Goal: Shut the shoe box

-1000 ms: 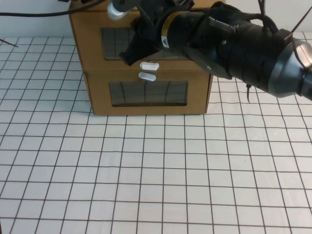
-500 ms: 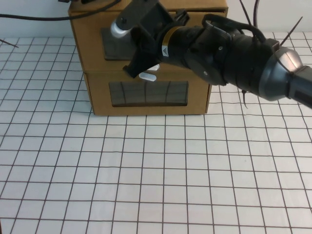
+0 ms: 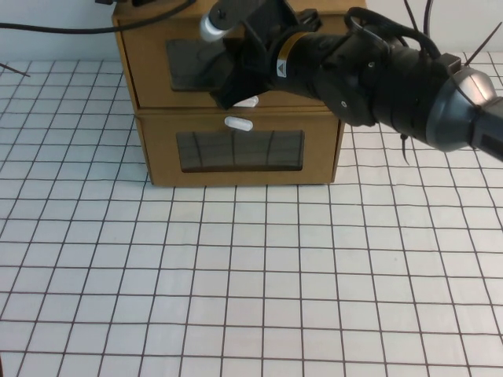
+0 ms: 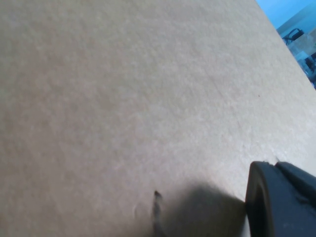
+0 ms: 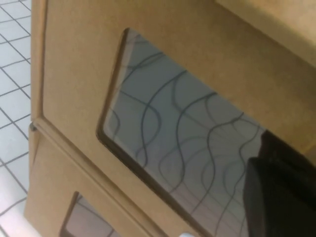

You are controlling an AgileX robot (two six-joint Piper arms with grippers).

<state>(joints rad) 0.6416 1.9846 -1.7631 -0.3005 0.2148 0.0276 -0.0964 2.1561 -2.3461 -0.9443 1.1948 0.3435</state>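
Note:
The shoe box [image 3: 149, 63] is the upper of two stacked brown boxes, with a clear window [image 3: 189, 67] and a white tab [image 3: 248, 101] below it. My right gripper [image 3: 226, 91] reaches in from the right and sits against the shoe box's front, over the middle of the window and just above the tab. The right wrist view shows the window [image 5: 173, 133] close up, with the right gripper [image 5: 281, 197] beside it. My left gripper [image 4: 279, 207] is out of the high view. In the left wrist view it lies close against plain brown cardboard [image 4: 123, 98].
The matching lower box [image 3: 161, 149] has its white tab [image 3: 237, 123] above its window. The black right arm [image 3: 393, 75] spans the boxes' right half. A black cable [image 3: 71, 30] runs at the back left. A white gridded table [image 3: 251, 275] lies in front.
My right arm first dropped lower across the shoe box's front, then rose a little toward the window. The shoe box's front looks shifted slightly back.

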